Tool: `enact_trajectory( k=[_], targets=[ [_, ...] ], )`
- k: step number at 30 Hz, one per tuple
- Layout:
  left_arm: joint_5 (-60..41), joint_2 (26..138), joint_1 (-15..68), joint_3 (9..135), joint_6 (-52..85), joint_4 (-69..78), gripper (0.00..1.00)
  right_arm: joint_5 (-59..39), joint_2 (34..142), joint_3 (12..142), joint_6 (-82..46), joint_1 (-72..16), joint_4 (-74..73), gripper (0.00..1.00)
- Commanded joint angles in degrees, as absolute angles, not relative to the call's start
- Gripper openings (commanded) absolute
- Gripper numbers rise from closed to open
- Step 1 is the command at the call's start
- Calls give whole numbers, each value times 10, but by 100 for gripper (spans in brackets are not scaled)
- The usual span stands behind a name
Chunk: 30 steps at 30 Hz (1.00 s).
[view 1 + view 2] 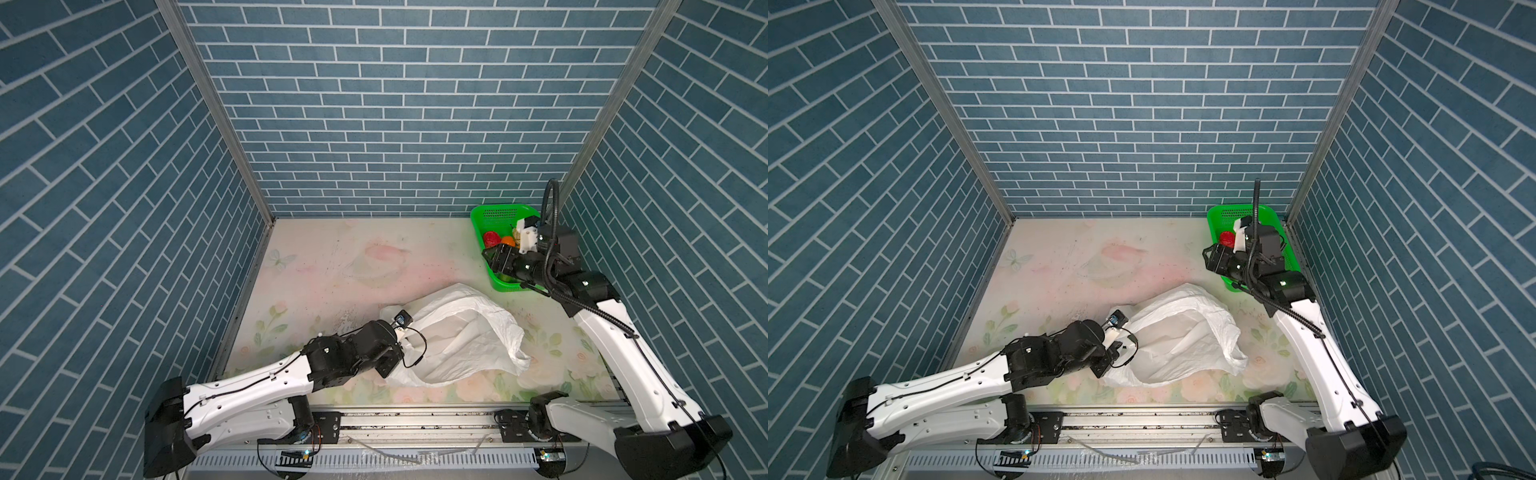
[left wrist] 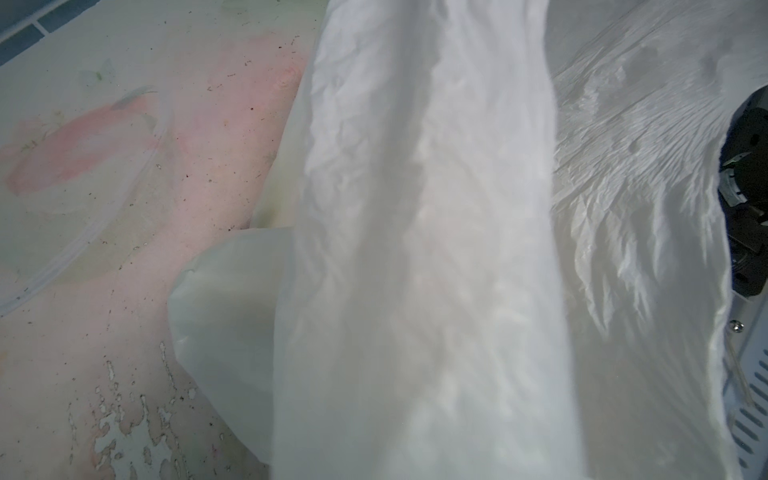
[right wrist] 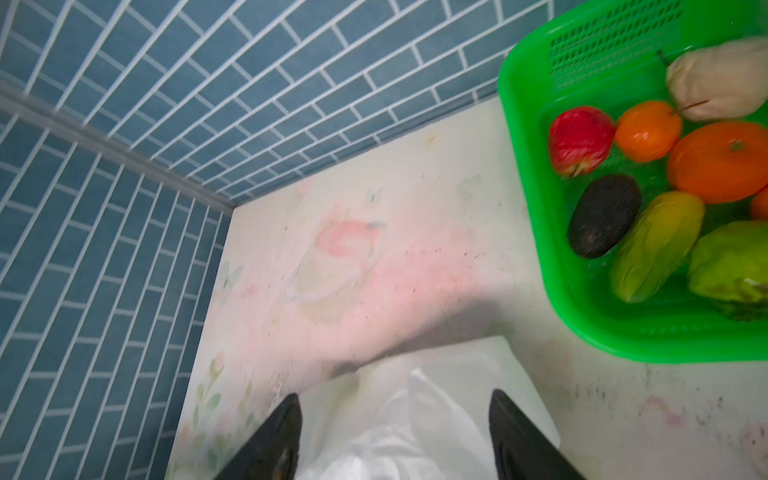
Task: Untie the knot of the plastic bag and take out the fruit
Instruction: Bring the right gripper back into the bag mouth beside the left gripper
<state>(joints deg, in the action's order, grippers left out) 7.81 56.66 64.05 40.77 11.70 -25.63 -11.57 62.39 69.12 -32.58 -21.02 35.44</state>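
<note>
**Bag slack on the worktop, fruit in the basket beyond it**

At the bag's near-left end, the left gripper (image 1: 405,338) is buried in the plastic bag (image 1: 457,336). Its fingers are closed. The left wrist view shows a taut band of the bag's film drawn away from them, so they seem to pinch the bag itself.

The bag lies crumpled and limp on the floral worktop (image 1: 332,270). Its long axis runs from the left gripper toward the right arm, and a loose flap points to the near right.

Beyond the bag, to its far right, a green basket (image 3: 523,166) sits in the corner. The right gripper (image 3: 399,436) hangs at the basket's bag-side rim, its fingers (image 3: 291,436) spread wide with nothing between them.

The fruit lies in the basket:
- a red one (image 3: 579,139)
- a small orange (image 3: 646,131)
- a large orange (image 3: 723,160)
- a dark avocado (image 3: 604,216)
- a yellow-green one (image 3: 656,249)
- a green one (image 3: 731,266)
- a cream one (image 3: 719,83)

Farthest behind the bag stands the blue brick-pattern wall (image 1: 415,124).
</note>
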Motion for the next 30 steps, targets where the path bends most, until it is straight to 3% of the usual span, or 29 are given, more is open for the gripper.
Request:
enact_trajectory(
  k=[1,7,17,30],
  targets=[
    [95,555,641,407,125,-282,0,-128,591,660,-333,-255,418,70],
    [122,560,641,423,128,-323,0,-106,552,629,-381,-395,410,71],
    [142,567,641,441,147,-320,0,-24,583,579,-384,-604,359,71],
    [148,552,635,439,167,-271,0,65,626,443,-381,-690,253,67]
  ],
)
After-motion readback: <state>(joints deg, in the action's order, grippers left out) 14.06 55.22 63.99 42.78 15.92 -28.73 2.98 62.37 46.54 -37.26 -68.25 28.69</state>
